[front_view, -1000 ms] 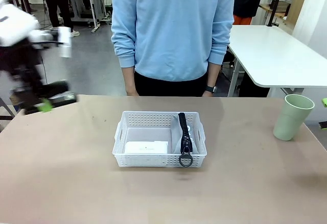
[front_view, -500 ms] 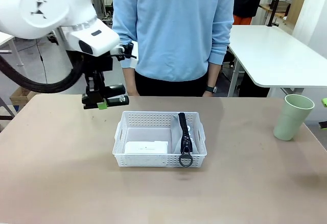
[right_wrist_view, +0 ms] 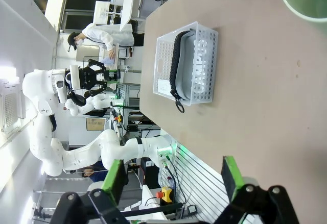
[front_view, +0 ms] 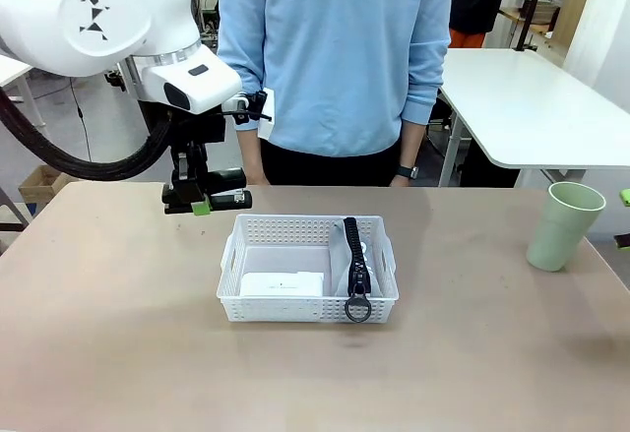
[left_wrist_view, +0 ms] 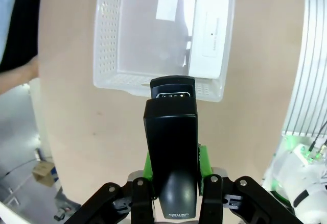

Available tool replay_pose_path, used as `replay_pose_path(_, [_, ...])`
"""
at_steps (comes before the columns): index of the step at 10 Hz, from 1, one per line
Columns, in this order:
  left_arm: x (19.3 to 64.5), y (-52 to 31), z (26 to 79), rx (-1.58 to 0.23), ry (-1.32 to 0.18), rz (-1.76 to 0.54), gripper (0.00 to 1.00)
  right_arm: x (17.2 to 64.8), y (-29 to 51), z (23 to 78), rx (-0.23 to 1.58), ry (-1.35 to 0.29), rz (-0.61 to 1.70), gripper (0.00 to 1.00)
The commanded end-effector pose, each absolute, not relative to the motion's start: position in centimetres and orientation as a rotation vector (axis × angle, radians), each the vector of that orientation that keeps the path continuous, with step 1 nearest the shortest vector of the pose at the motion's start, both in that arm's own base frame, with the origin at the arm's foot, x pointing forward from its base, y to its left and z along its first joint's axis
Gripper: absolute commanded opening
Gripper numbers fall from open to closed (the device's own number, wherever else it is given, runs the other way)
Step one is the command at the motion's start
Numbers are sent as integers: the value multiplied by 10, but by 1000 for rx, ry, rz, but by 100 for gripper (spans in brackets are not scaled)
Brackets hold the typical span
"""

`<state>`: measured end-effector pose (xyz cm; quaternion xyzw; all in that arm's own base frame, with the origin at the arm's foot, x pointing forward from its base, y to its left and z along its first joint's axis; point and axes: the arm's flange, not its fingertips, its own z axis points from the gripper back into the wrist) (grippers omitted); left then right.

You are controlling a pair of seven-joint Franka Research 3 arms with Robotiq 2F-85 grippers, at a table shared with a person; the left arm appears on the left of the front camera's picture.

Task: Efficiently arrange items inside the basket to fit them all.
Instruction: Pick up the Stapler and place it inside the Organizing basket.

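- Basket sits mid-table, long side toward the robot.
- Inside, front left: white box lying flat, against the front wall.
- Inside, right side: pouch standing on edge along the right wall, zipper uppermost; its ring pull hangs over the front rim.
- Bare basket floor shows behind the box, left of the pouch.
- Left jaws: clamped on the stapler, green pads pressed to both its sides.
- Stapler is held level above the table, just outside the basket's far-left corner, not in the basket.
- Left wrist view: the stapler's tip overlaps the nearest basket wall; the box lies against the right-hand wall.
- Cup stands upright on the table at far right, well apart from the basket.
- Right jaws: spread wide, gripping nothing, at the table's edge; the cup's rim sits at the top corner of the right wrist view.
- Person stands at the far edge, behind the basket.
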<state>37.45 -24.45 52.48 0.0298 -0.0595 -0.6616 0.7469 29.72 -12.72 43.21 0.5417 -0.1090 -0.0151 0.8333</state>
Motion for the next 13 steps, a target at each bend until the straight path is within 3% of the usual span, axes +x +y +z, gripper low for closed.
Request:
replay_pose_path(1, [377, -249, 522, 20, -204, -1473, 37, 299, -127, 434, 1168, -256, -20, 100])
replay_pose_path(7, [440, -298, 448, -99, -156, -1568, 37, 299, -127, 434, 1168, -256, -20, 100])
replay_pose_path(9, [452, -316, 421, -126, -219, -1529, 37, 299, -127, 434, 1168, -256, -20, 100])
replay_pose_path(13, [472, -343, 367, -75, -159, -1509, 37, 299, -127, 434, 1168, -256, -20, 100])
